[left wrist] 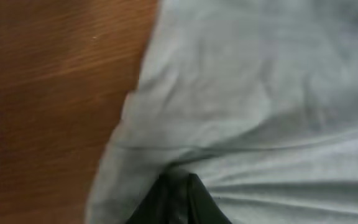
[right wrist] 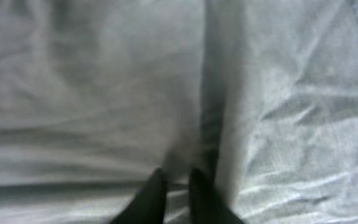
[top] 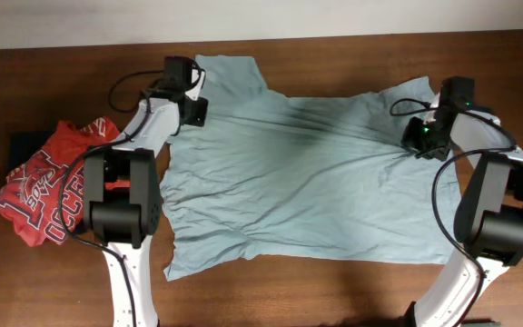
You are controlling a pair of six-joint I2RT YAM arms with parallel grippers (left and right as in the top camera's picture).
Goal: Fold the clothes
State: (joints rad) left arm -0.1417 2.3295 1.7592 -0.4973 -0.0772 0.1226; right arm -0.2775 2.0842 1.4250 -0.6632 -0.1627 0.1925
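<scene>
The pale grey-teal T-shirt lies spread out and wrinkled across the middle of the wooden table. My left gripper is at the shirt's upper left edge, below a sleeve, with its fingers slightly open at the cloth. My right gripper is at the shirt's upper right part. Its fingers are slightly open at a raised fold of the cloth. Tension creases run across the shirt between the two grippers.
A crumpled red printed shirt lies at the left edge of the table, with a dark navy garment behind it. Bare wood shows left of the T-shirt. The arm bases stand at the front left and front right.
</scene>
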